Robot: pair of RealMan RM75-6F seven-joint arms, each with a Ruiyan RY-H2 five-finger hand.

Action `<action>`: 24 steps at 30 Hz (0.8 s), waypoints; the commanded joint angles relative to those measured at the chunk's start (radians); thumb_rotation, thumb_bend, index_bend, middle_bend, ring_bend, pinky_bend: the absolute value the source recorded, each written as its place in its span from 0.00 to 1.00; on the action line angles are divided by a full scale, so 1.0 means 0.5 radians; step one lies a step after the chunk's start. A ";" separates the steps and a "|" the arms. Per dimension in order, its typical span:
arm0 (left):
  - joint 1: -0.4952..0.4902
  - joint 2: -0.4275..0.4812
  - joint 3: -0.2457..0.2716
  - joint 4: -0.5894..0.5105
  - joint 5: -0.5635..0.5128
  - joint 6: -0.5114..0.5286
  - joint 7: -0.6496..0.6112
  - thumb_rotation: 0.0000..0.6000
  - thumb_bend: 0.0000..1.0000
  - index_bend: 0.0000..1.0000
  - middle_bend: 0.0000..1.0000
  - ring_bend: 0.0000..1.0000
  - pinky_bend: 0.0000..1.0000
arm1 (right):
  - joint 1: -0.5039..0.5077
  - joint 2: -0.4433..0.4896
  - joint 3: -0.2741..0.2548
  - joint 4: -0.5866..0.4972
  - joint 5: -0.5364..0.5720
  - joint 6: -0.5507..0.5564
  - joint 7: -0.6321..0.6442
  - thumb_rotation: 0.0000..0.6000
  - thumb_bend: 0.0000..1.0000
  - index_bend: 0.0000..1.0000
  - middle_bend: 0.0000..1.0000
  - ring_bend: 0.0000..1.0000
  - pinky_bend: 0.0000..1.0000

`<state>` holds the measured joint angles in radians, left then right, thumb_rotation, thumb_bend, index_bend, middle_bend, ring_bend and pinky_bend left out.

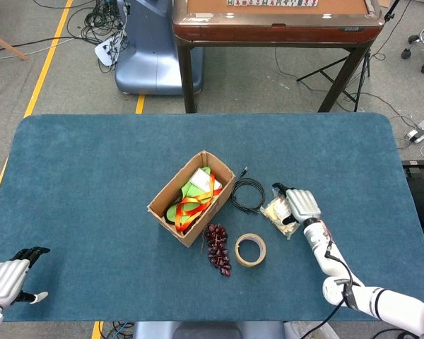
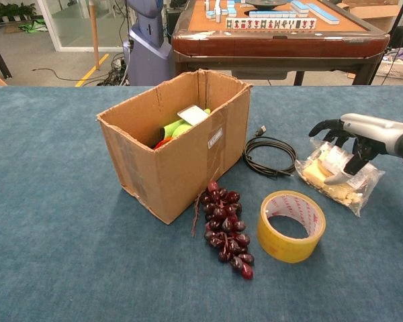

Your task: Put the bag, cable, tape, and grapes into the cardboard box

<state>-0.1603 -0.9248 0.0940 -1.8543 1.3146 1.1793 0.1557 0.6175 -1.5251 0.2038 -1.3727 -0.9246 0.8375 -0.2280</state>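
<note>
While my right hand (image 2: 352,144) rests on the bag (image 2: 330,176) with fingers curled over its top, touching the plastic, I cannot tell whether I grip it. The bag lies on the desk (image 1: 92,176), right of the cable (image 2: 269,155). Tape (image 2: 291,225) and grapes (image 2: 225,228) sit near the cardboard box (image 2: 178,144). My left hand (image 1: 7,275) hangs open at the near left edge.
</note>
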 commanded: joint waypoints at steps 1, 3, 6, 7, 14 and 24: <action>-0.001 0.002 0.000 -0.002 -0.004 -0.005 0.004 1.00 0.02 0.19 0.18 0.14 0.37 | 0.004 -0.001 -0.001 0.013 0.013 0.000 0.007 1.00 0.00 0.17 0.37 0.36 0.57; -0.001 0.002 -0.001 -0.001 -0.005 -0.007 0.006 1.00 0.02 0.19 0.18 0.14 0.37 | 0.003 0.005 -0.001 0.016 0.022 0.003 0.015 1.00 0.00 0.17 0.39 0.39 0.59; -0.001 0.000 -0.001 0.000 -0.009 -0.012 0.011 1.00 0.02 0.19 0.18 0.14 0.37 | -0.006 0.023 -0.001 0.004 0.017 0.018 0.038 1.00 0.02 0.18 0.43 0.43 0.62; 0.000 0.001 -0.002 -0.001 -0.009 -0.012 0.014 1.00 0.02 0.19 0.18 0.14 0.37 | -0.010 0.034 -0.003 -0.003 0.013 0.022 0.044 1.00 0.03 0.19 0.44 0.44 0.63; 0.003 0.000 -0.003 -0.003 -0.008 -0.011 0.023 1.00 0.02 0.19 0.18 0.14 0.37 | -0.030 0.105 -0.018 -0.060 -0.002 0.049 0.058 1.00 0.07 0.24 0.49 0.50 0.66; 0.006 -0.001 -0.007 -0.004 -0.011 -0.010 0.027 1.00 0.02 0.19 0.18 0.14 0.37 | -0.087 0.261 -0.015 -0.267 -0.096 0.204 0.070 1.00 0.09 0.27 0.52 0.53 0.68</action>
<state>-0.1572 -0.9254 0.0906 -1.8563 1.3093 1.1745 0.1691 0.5812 -1.4107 0.1938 -1.4862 -0.9595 0.9217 -0.1951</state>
